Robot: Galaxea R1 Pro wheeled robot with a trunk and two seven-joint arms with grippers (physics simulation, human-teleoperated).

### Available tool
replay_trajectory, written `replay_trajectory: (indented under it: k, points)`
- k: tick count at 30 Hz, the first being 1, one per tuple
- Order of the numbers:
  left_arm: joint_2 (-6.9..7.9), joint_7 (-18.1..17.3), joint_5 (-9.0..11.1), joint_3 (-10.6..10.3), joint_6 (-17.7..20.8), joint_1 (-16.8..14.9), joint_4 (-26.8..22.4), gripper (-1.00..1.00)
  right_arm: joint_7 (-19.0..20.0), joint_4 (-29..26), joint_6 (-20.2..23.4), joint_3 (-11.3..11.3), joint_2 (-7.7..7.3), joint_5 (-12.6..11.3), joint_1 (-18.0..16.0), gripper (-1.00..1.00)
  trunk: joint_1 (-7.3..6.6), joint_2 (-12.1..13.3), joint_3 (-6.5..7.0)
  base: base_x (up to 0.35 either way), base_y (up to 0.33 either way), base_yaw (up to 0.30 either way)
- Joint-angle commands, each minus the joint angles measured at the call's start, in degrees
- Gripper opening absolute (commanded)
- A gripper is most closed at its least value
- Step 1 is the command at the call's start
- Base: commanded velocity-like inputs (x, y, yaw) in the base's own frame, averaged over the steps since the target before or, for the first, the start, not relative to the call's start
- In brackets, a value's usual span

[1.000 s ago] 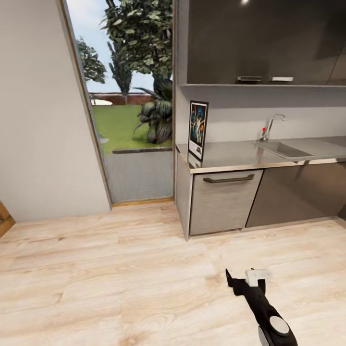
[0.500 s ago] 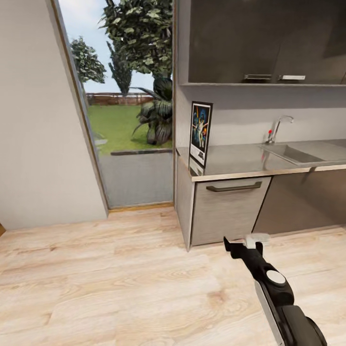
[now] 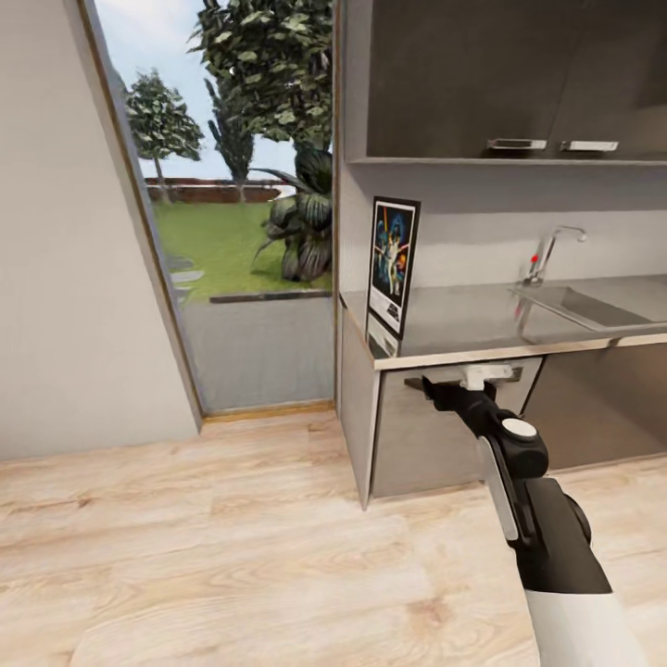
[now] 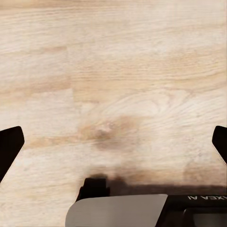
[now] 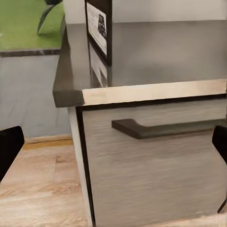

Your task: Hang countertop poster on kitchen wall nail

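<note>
- The poster (image 3: pixel 393 262) is standing upright on the worktop (image 3: pixel 482 320), centre of the head view: not yet picked up.
- The right gripper (image 3: pixel 443 384) is reaching below the worktop edge, fingers spread, empty.
- The left gripper (image 4: pixel 113 142) is facing the floor (image 4: pixel 113 71), fingers released.
- Grasping and hanging are remaining.

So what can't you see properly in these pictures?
- Upright black-framed Star Wars poster: head view shows it at a slant, artwork too small to read; right wrist view cuts off its top.
- Right claw: head view, fingers overlap the dark drawer handle, so their gap is unclear.
- Grey steel sink: cut off by the head view's edge.
</note>
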Motion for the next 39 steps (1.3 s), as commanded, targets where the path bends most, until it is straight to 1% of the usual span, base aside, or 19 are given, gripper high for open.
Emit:
replay_trajectory:
  k: [1, 3, 10, 34, 39]
  points:
    - [-0.03, 0.0, -0.01, 0.1, 0.01, 0.02, -0.11, 1.0, -0.02, -0.06, 1.08, 0.03, -0.01, 0.0, -0.6, 1.0, 0.04, -0.02, -0.05, 0.33, 0.0, 0.0]
    - [-0.03, 0.0, -0.01, 0.1, 0.01, 0.02, -0.12, 1.0, -0.02, -0.06, 3.14, 0.03, 0.0, 0.0, -2.13, 1.0, 0.04, -0.02, -0.05, 0.33, 0.0, 0.0]
    - [-0.03, 0.0, -0.01, 0.1, -0.06, 0.02, -0.14, 1.0, 0.04, -0.06, 4.5, 0.11, 0.12, -0.07, -3.18, 1.0, 0.04, -0.02, -0.05, 0.33, 0.0, 0.0]
    - [-0.03, 0.0, -0.01, 0.19, -0.08, 0.02, -0.14, 1.0, 0.14, 0.11, 4.19, 0.21, 0.18, -0.17, -2.55, 1.0, 0.04, -0.02, -0.05, 0.33, 0.0, 0.0]
    - [-0.03, 0.0, -0.01, 0.26, -0.15, 0.02, -0.14, 1.0, 0.18, 0.26, 4.19, 0.17, 0.18, -0.18, -2.5, 1.0, 0.04, -0.02, -0.05, 0.089, 0.0, 0.0]
